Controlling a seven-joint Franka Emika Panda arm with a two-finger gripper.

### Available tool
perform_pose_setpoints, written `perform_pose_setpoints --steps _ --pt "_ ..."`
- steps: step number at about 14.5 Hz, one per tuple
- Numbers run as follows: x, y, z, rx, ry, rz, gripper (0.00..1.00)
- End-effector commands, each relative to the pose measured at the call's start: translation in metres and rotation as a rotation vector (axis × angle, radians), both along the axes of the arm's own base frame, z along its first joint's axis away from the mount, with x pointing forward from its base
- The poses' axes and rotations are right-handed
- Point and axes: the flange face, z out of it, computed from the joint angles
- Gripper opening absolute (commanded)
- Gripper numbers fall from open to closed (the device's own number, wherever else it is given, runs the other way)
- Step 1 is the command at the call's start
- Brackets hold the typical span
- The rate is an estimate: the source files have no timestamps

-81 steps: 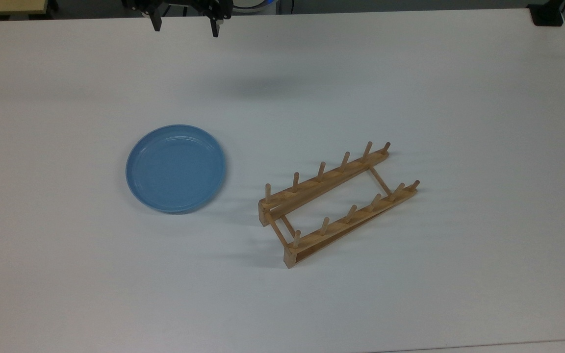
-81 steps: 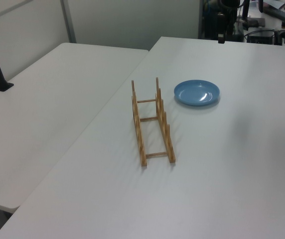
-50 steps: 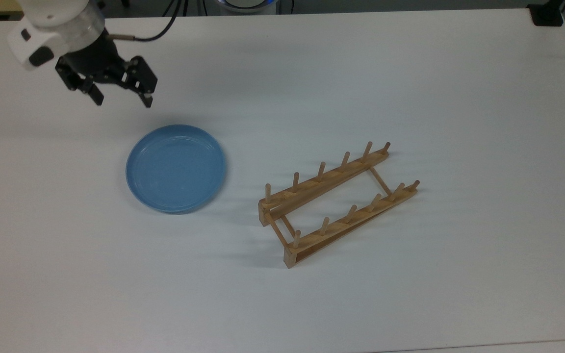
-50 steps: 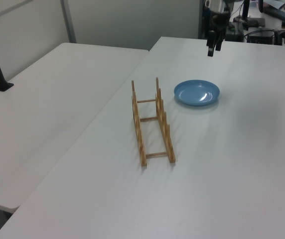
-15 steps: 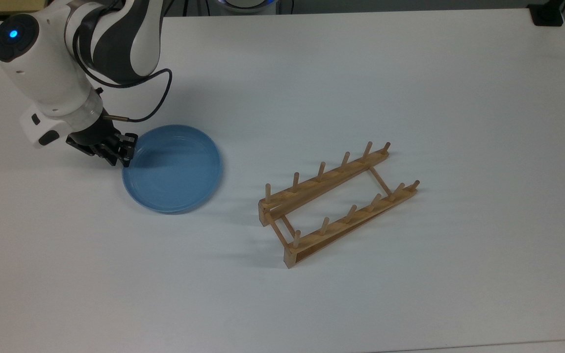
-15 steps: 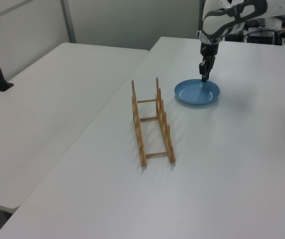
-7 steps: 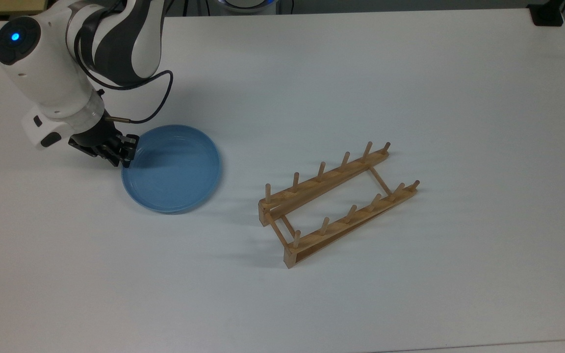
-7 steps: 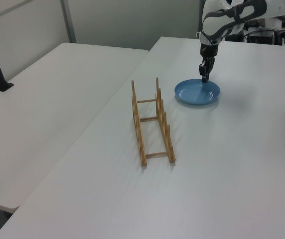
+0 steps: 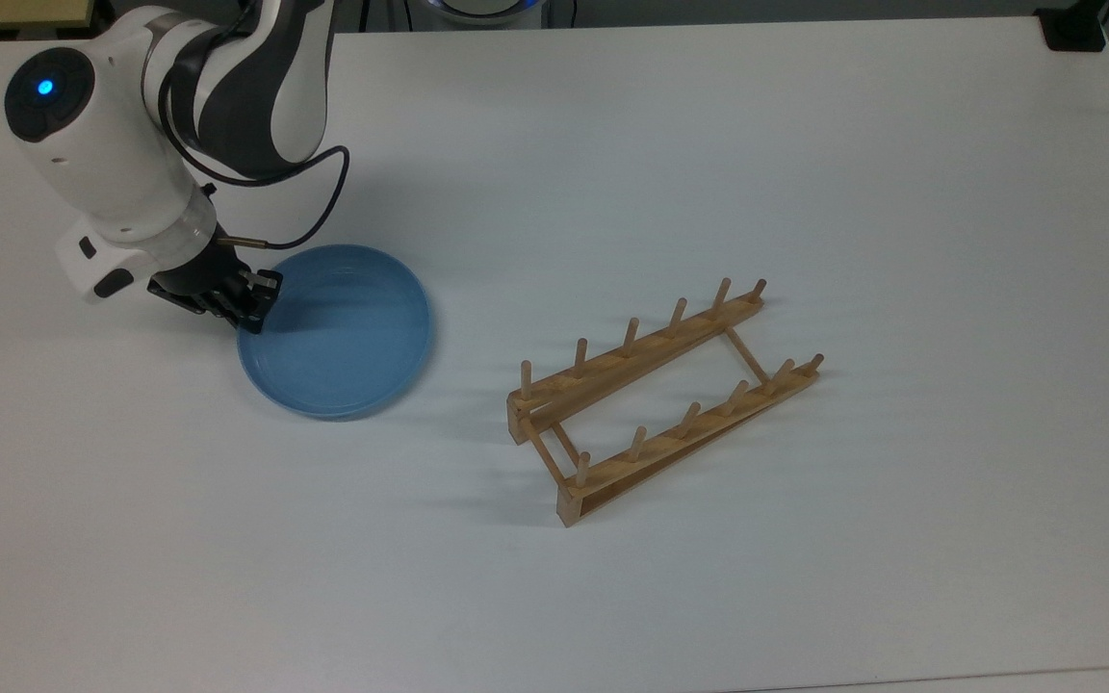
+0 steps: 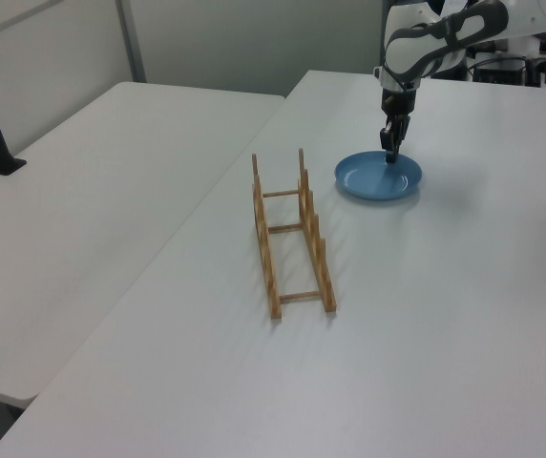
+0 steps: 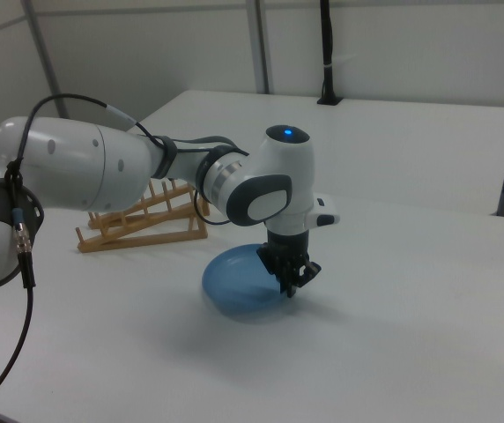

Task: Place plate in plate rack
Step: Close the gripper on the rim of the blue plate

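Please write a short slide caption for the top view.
Gripper shut on the plate rim; rack stands apart.

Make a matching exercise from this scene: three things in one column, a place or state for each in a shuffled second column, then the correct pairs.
Things:
1. plate
2. plate rack
3. gripper

Places or states:
A. standing free on the white table, pegs upright, nothing in its slots
B. closed on a rim, at the top view's left edge of the blue dish
C. light blue, held at one edge, apart from the wooden rails

Pairs: 1-C, 2-A, 3-B
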Motion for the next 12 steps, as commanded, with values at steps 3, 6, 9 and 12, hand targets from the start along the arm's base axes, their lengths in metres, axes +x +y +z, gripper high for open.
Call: perform_pose_setpoints --steps 3,6,9,12 --pt "0.003 0.003 0.01 0.021 -0.03 0.001 0.03" --pt "0.003 0.004 0.018 0.027 -0.044 -0.003 0.0" --pt "0.002 0.006 0.035 0.043 -0.067 -0.009 0.0" --pt "-0.001 0.004 0.073 0.055 -0.124 -0.021 0.0"
